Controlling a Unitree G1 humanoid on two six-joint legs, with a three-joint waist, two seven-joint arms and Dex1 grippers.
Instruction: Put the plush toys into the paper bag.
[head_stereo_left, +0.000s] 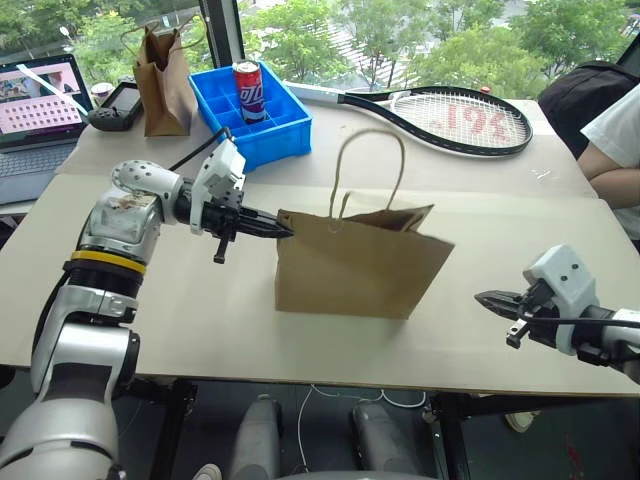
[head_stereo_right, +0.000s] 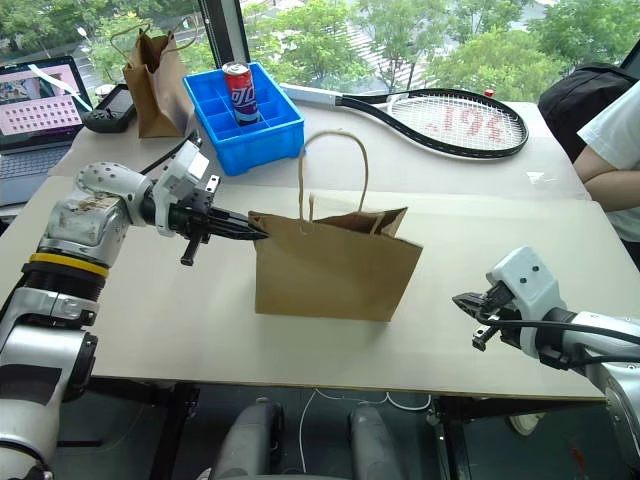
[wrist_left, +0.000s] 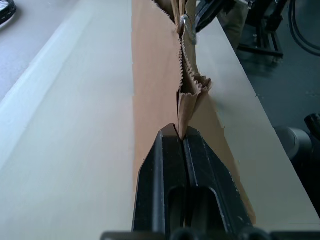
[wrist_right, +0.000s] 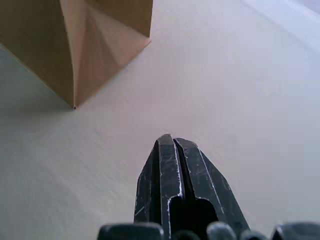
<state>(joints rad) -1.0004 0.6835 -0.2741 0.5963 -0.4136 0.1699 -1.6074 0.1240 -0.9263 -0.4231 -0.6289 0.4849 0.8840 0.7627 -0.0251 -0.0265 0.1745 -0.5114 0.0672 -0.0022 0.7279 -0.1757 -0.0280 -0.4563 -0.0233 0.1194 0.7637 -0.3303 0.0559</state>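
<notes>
Nearest the camera, the right tool (head_stereo_left: 483, 297) hangs over the near right part of the tabletop (head_stereo_left: 200, 330), its two black fingers pressed together on nothing, pointing toward the paper bag (head_stereo_left: 355, 265) but well apart from it. That wide brown bag stands upright near the middle of the tabletop, its looped cord handles (head_stereo_left: 372, 160) rising above its mouth. At the bag's left top corner the left tool (head_stereo_left: 285, 228) is clamped on the upper edge; the left wrist view shows the serrated paper rim pinched between the closed fingers (wrist_left: 167, 170). Neither plush toy can be made out on the tabletop, and whether they sit inside the bag cannot be told. Farther back stands a blue compartment tray (head_stereo_left: 275, 125) holding an upright drink can (head_stereo_left: 247, 90), with a narrower crumpled paper bag (head_stereo_left: 165, 85) just beside it to the left. A tennis racket (head_stereo_left: 450, 118) lies across the far right, a laptop (head_stereo_left: 40, 110) sits at the far left, and a person's arm (head_stereo_left: 612, 150) shows at the right edge.
</notes>
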